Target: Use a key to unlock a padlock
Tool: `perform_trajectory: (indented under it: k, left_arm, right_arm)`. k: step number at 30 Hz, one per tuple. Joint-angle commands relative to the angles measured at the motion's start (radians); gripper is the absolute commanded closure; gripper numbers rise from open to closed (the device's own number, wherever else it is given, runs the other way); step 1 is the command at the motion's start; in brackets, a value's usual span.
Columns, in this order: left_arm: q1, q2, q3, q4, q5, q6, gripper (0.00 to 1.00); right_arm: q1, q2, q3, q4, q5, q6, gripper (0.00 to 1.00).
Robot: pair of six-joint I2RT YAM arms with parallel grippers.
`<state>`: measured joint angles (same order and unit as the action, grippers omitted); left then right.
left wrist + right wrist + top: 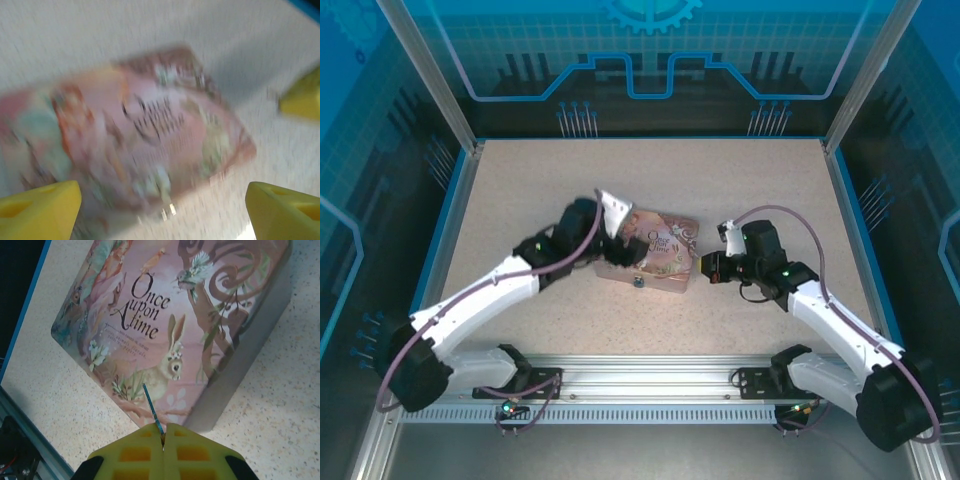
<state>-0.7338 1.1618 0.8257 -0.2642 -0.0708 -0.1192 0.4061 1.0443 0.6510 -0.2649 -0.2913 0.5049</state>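
**Progress.** The task is in its early-to-middle stage. The key [151, 409] is secured in the right tool [163, 434], so pickup is done. Insertion, turning and release of the shackle are judged to be outstanding. In the right wrist view the key's thin dark blade projects forward from the fingertips and shows against the illustrated lid of the pink tin [170, 325], not against any lock.

**Padlock.** A small dark item sits against the near long edge of the tin [650, 252] in the top view and is taken to be the padlock [640, 281]. The left wrist view shows a small glint at the same edge, likely the padlock [168, 210], but heavy blur hides detail. Whether the shackle is closed cannot be told. The tin lies flat on the counter [520, 200], between the two arms.

**Right tool.** Its yellow fingers are pressed together, pinching the key at its base. In the top view the right tool [708, 266] sits just beside the tin's right end, well short of the padlock.

**Left tool.** The left tool [162, 192] has its fingers [40, 210] spread wide, straddling the view of the tin. No contact or grip is evident. In the top view the left tool [613, 245] hangs over the tin's left end.

**Risk.** The key is thin, and its alignment with a very small keyway is judged critical.
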Motion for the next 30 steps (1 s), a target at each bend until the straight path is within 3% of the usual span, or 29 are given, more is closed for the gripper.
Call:
perform_trajectory:
  k: [1, 7, 13, 23, 30]
  left_arm:
    - [-0.085, -0.074, -0.11, 0.035, -0.148, -0.148, 0.13]
    - [-0.174, -0.061, -0.234, 0.146, -0.228, -0.243, 0.17]
    - [-0.227, 0.021, -0.312, 0.317, -0.349, -0.208, 0.21]
    - [-0.292, 0.144, -0.413, 0.554, -0.426, -0.207, 0.23]
    - [-0.315, 0.311, -0.381, 0.667, -0.45, -0.174, 0.23]
  right_arm:
    - [0.028, 0.011, 0.053, 0.048, 0.035, 0.017, 1.0]
    - [0.068, 0.058, 0.065, 0.116, 0.071, 0.074, 1.0]
    - [0.114, 0.053, 0.112, 0.087, 0.172, 0.074, 1.0]
    - [0.138, -0.119, 0.08, 0.027, 0.266, 0.109, 1.0]
    - [0.156, -0.228, 0.046, -0.014, 0.327, 0.127, 1.0]
